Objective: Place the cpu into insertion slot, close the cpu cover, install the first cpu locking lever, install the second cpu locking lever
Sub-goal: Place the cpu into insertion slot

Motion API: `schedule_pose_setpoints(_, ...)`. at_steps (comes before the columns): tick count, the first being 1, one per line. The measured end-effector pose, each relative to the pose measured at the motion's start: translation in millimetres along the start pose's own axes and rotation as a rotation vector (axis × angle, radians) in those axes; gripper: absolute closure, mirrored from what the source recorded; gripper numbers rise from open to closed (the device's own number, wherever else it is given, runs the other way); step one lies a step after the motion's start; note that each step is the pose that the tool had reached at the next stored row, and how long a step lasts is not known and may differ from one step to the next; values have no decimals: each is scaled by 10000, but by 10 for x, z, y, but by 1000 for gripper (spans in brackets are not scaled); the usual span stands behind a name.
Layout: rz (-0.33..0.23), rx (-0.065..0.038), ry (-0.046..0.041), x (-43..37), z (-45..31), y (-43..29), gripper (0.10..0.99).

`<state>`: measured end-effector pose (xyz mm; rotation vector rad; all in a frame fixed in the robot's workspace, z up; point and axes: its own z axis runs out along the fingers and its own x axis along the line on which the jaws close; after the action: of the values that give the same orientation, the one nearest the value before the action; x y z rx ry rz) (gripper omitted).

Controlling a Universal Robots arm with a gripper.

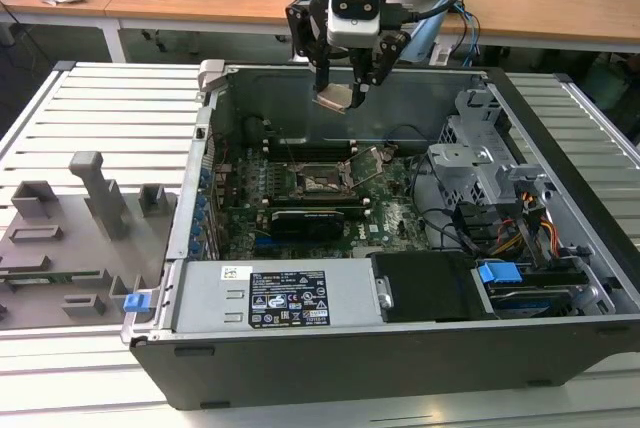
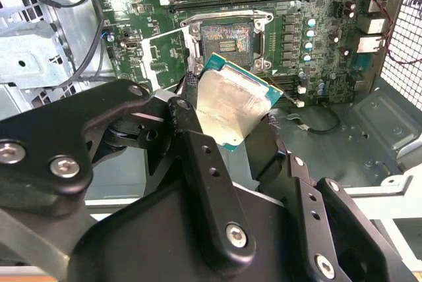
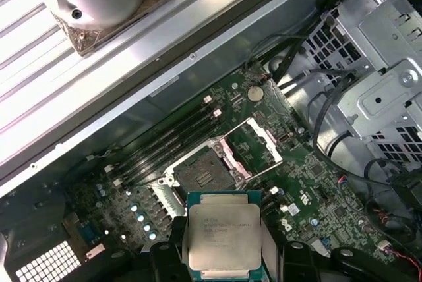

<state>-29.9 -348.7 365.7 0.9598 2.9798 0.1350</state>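
Silver-grey cpu point(image 3: 223, 236) is hanging tilted in the clenched gripper point(image 1: 343, 90) above the insertion slot point(image 3: 201, 174), probably risking a crooked, pin-bending landing.

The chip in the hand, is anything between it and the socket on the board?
Nothing visible. The hand holds the chip above the board; the socket lies bare, its cover swung open to one side.

We see the cpu point(image 3: 223, 236) with a pale, dull metal face, faintly smeared, over a green edge. The tool point(image 2: 231, 101) is matt black with shiny screw heads. The cpu cover point(image 3: 254, 147) is bare silvery metal, and the insertion slot point(image 3: 201, 173) is dark and matt. The surface point(image 1: 100, 108) is ribbed pale metal.
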Motion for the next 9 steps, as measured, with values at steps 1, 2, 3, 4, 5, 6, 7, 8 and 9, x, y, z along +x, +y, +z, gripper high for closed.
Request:
schedule_pose_setpoints(1,28,-1,-2,0,0,0,557)
schedule_pose_setpoints(2,59,-1,-5,0,0,0,557)
schedule_pose_setpoints(3,88,-1,-7,0,0,0,557)
schedule_pose_setpoints(4,122,-3,-10,0,0,0,557)
schedule_pose_setpoints(5,158,-3,-14,0,0,0,557)
schedule_pose_setpoints(6,193,-4,-16,0,0,0,557)
schedule_pose_setpoints(7,250,-4,-21,0,0,0,557)
schedule_pose_setpoints(8,290,-5,-25,0,0,0,557)
schedule_pose_setpoints(9,321,-6,-27,0,0,0,557)
